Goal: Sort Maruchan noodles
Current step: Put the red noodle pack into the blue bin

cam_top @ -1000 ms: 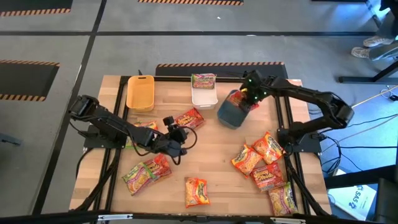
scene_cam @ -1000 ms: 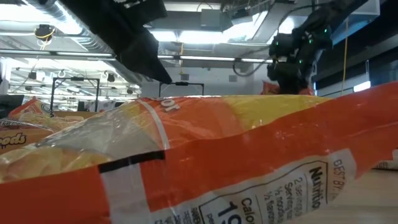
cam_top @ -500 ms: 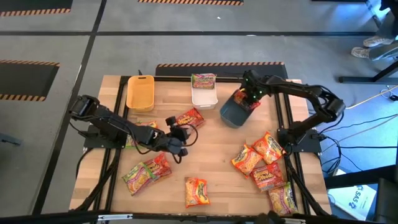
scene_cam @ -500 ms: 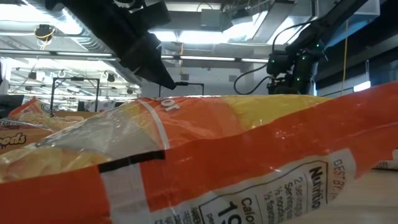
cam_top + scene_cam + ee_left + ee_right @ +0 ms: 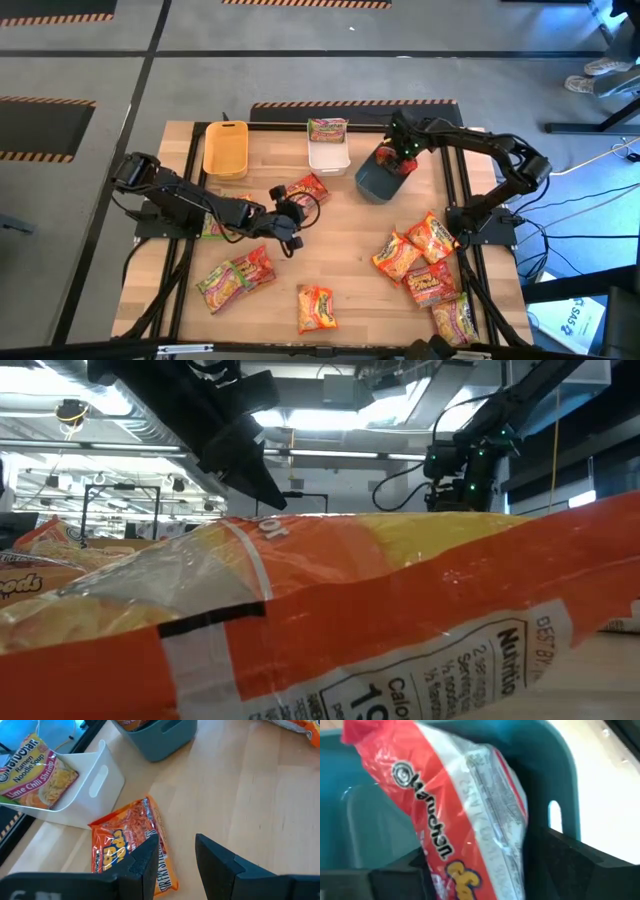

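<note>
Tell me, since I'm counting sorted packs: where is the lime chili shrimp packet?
High view: the lime chili shrimp packet lies in the white bin, between yellow bin and grey bin.

right tool [image 5: 397, 160] over grey bin [image 5: 372, 183] | red packet [image 5: 391, 162] inside

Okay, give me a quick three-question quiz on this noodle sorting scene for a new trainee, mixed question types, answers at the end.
1. True or false: the yellow bin already holds a packet.
2. Multiple choice: the right gripper is over which bin? A) yellow bin B) white bin C) dark grey bin
3. Fill in: the left gripper points at an orange packet lying on the table beside the ___ bin.

Key: 1 false, it looks empty. 2 C, with a red packet in that bin. 3 white.
</note>
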`<action>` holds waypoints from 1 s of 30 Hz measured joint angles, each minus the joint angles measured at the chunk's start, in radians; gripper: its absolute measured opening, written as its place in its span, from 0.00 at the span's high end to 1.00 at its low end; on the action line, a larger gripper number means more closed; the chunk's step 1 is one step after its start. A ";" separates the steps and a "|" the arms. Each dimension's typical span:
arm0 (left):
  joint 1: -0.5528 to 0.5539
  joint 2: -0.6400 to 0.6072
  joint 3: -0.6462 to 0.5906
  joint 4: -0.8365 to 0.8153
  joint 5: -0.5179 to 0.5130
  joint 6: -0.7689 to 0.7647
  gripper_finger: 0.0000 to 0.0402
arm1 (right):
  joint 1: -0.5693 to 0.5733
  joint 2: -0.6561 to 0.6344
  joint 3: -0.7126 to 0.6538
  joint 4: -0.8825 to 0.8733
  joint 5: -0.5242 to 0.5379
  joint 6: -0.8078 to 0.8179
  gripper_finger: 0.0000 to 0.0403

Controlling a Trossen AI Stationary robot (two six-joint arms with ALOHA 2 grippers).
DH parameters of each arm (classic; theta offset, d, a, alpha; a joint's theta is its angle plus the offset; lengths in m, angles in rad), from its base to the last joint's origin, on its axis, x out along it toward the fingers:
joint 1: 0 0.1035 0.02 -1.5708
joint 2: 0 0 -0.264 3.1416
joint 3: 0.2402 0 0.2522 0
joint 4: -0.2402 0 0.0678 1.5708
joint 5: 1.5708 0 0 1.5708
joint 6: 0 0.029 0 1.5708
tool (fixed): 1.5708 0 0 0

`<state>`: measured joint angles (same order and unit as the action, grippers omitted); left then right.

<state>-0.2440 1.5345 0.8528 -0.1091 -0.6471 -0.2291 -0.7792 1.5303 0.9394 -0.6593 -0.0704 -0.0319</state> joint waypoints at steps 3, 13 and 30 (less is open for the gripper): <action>0.000 0.000 0.000 0.000 0.003 0.000 0.70 | 0.000 0.000 0.021 -0.023 0.022 0.000 0.31; 0.000 0.000 0.000 0.000 0.014 0.003 0.70 | 0.000 -0.001 0.029 -0.032 0.072 0.003 0.34; 0.004 0.000 0.000 0.001 0.014 0.004 0.70 | -0.002 -0.063 0.031 -0.047 0.379 0.010 0.34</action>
<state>-0.2401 1.5345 0.8528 -0.1079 -0.6331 -0.2249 -0.7811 1.4674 0.9699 -0.7063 0.3082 -0.0220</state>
